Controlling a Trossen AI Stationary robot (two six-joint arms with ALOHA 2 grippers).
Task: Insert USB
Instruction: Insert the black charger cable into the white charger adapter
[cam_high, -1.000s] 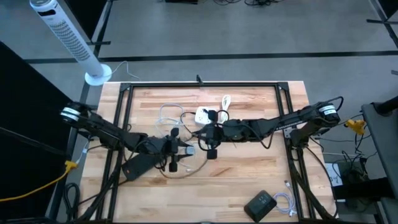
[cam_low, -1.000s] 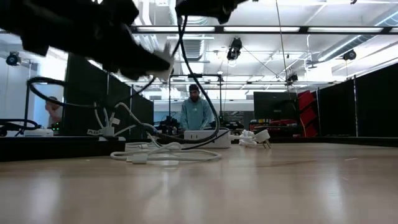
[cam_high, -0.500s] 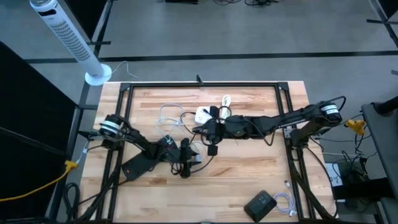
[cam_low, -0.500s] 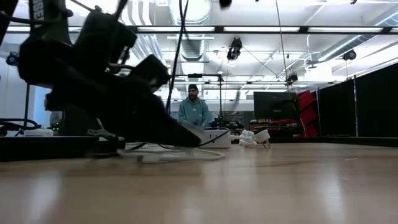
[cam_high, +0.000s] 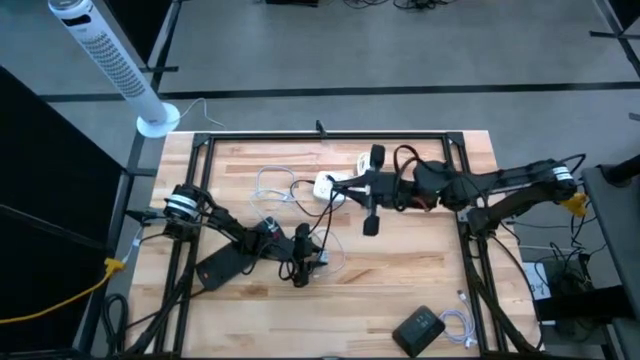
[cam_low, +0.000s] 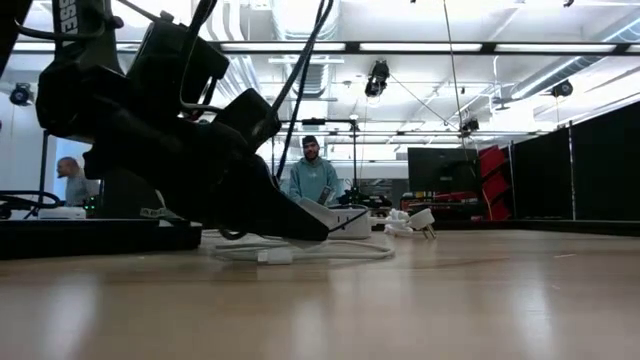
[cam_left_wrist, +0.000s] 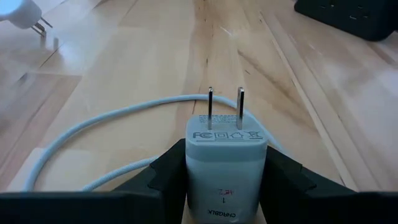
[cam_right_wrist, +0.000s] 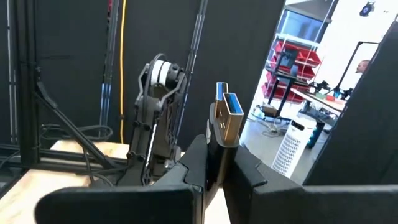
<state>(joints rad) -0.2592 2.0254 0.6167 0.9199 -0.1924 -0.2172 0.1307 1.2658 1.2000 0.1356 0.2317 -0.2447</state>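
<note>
My left gripper (cam_high: 312, 257) sits low over the table's middle, shut on a white charger block (cam_left_wrist: 225, 158). The block's two metal prongs (cam_left_wrist: 224, 107) point forward, away from the gripper. A white cable (cam_left_wrist: 106, 121) curves across the wood in front of it. My right gripper (cam_high: 345, 186) hangs high over the far middle, pointing level toward the table's left, and is shut on a black USB plug (cam_right_wrist: 226, 117) with a blue insert. The plug's black cable (cam_low: 300, 70) drops toward the left arm. My left gripper pinches the charger block's two side faces (cam_left_wrist: 193, 168) between its two fingers (cam_left_wrist: 166, 175). The fingers slant down from the table's left. The prongs stick out beyond the fingertips; whether the block touches the wood I cannot tell. My right gripper pinches the USB plug's black body (cam_right_wrist: 217, 142) between its two fingers (cam_right_wrist: 195, 163). The metal end juts out past the fingertips, and the plug is lifted clear of the table.
A white adapter (cam_high: 326, 186) and a white wall plug (cam_high: 363, 160) lie at the far middle, with loose white cable (cam_high: 272, 182) left of them. A black box (cam_high: 418, 326) sits at the near right. A metal frame (cam_high: 320, 135) rings the table. A person (cam_low: 312, 178) stands in the room behind.
My left gripper has sunk toward the table with the charger block, shifting a little right and nearer, then has kept still. My right gripper has risen and drawn back toward the table's right and far edges, carrying the USB plug with the black cable trailing.
</note>
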